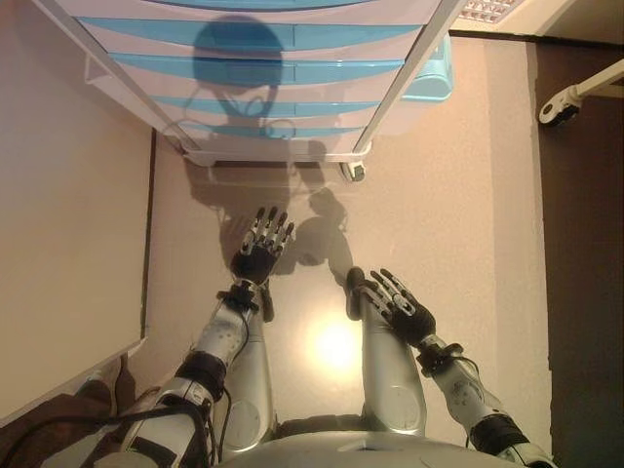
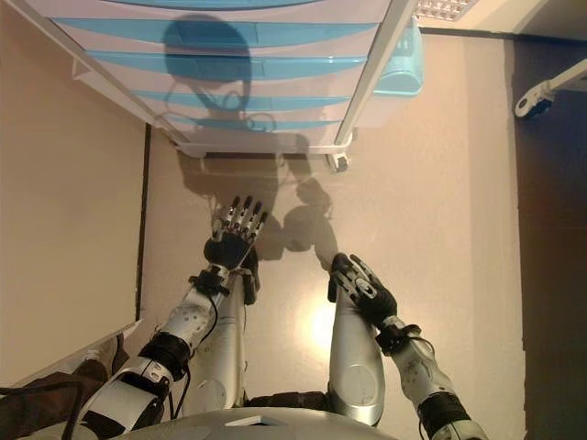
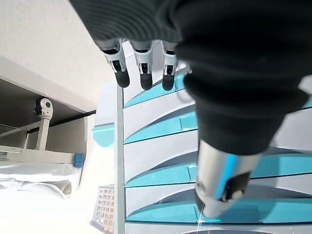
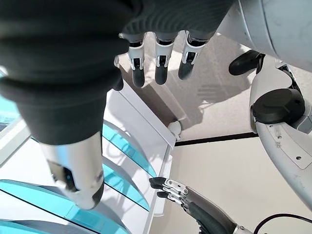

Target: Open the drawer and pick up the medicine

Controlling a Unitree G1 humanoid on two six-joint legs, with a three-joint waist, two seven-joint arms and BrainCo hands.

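Both hands hang empty with fingers straight: left hand [image 1: 259, 255] near the drawer unit [image 1: 283, 88], right hand [image 1: 400, 302] further back. All drawers appear closed; the medicine is not visible, presumably inside. Risk: the unit stands on a caster [image 1: 353, 172] and may roll when pulled.

Overhead light is casting a hard shadow on the drawer unit [image 1: 263, 68] and glaring off the floor [image 1: 336, 343]. Wrist views are washing out white along one side, with the near hand covers blurring.
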